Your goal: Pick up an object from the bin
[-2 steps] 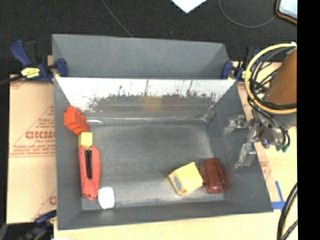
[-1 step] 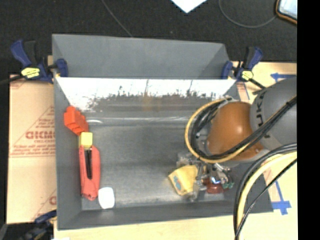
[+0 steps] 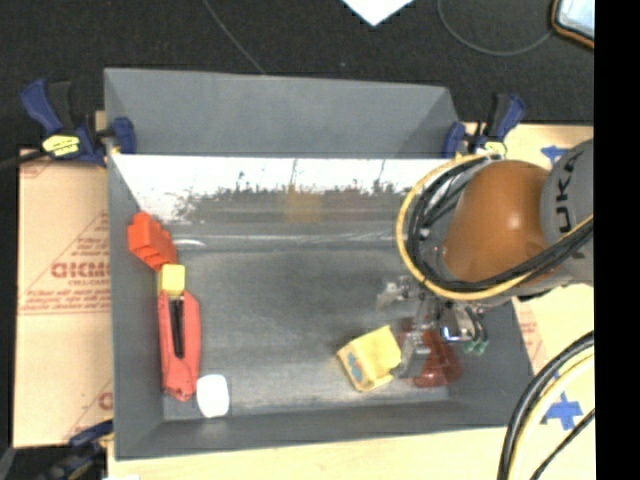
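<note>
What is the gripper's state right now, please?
Gripper: cannot be told; it is down by a yellow block and a dark red thing.

There is one camera, mounted above the bin (image 3: 290, 298) and a little off to one side, so it looks down and slightly across. The bin's far wall (image 3: 280, 113) leans its inner face toward the lens, while the near wall (image 3: 300, 438) shows as a thin band along the bottom. The camera sits close enough that the bin spans most of the width, with a strip of dark surface (image 3: 150, 18) beyond the far wall. The arm (image 3: 565, 203) comes in over the bin's right side, and its orange cover (image 3: 495, 228) looms large, nearer the lens than the bin's floor.
</note>
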{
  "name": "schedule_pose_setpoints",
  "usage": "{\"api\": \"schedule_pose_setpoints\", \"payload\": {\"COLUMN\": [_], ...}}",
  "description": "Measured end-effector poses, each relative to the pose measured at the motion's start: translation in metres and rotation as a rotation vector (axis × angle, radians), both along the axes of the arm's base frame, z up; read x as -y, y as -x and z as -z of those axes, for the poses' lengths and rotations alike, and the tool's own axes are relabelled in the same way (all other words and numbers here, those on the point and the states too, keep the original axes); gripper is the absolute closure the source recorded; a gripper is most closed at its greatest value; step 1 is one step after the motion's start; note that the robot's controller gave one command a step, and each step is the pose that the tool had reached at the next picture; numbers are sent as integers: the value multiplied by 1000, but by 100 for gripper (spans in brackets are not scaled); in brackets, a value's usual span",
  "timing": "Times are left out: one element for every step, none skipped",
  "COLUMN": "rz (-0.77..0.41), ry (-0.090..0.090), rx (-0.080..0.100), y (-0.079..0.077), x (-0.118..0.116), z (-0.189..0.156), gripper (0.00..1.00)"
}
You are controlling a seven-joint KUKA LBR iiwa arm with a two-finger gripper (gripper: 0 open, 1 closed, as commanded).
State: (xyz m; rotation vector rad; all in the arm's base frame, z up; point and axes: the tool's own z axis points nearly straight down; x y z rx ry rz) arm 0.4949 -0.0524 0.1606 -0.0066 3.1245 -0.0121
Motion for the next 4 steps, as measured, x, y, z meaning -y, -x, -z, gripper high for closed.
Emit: {"api": "schedule_pose_setpoints", "payload": {"rz": [-189, 57, -266, -267], "ry": [-5, -2, 0, 0], "rx": [-20, 6, -7, -7], "y": [15, 16, 5, 5], "x": [-16, -13, -17, -17], "z": [61, 89, 88, 88], "gripper": [0, 0, 100, 100]}}
